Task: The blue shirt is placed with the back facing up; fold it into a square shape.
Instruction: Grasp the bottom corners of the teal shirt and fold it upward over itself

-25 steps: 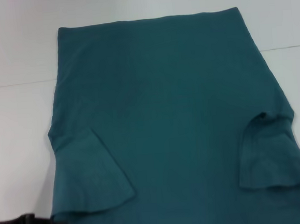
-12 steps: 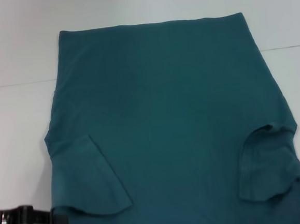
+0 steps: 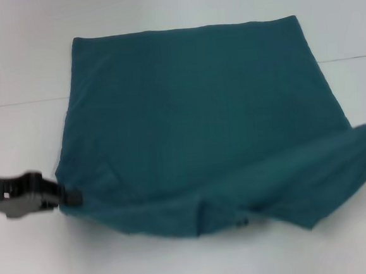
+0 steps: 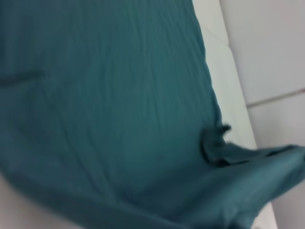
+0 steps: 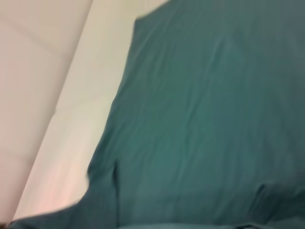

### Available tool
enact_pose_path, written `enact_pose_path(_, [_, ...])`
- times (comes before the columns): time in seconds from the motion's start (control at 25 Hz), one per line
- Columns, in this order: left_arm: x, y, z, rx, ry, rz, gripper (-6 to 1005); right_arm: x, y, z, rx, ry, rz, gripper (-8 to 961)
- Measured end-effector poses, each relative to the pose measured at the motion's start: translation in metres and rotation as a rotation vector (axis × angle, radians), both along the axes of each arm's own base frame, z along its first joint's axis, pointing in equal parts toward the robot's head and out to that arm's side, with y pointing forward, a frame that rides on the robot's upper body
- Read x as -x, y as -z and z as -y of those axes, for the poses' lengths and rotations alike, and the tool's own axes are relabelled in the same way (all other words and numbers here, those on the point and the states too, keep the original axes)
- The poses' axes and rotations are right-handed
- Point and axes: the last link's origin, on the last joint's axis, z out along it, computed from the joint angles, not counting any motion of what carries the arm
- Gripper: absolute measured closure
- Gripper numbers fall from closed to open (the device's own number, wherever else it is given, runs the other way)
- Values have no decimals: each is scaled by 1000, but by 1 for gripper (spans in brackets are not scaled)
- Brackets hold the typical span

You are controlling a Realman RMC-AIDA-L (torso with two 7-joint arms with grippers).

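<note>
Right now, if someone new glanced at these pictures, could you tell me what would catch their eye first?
The blue shirt dominates, spread across the white table; its near edge is lifted and doubled toward the far hem, with the corner on the robot's right raised highest. The left gripper, a black arm from the left edge, sits at the shirt's near left corner. The right gripper is out of sight.

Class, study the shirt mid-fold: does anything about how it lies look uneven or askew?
Yes. The blue shirt is folding unevenly: its near edge is bunched and creased near the middle, and the right corner stretches off toward the frame's right edge. The left gripper is at the left corner. The right gripper is out of view.
</note>
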Motion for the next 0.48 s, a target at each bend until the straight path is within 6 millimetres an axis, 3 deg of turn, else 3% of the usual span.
enact_pose_path(0.32, [-21,-16,-52,-146,-41,-112,957,2,-13,-36,-155,65,54,923])
enact_pose_path(0.48, [-31,-4,-73,-187,-39,-181,956,15,-7,-61,-211,64,84,923])
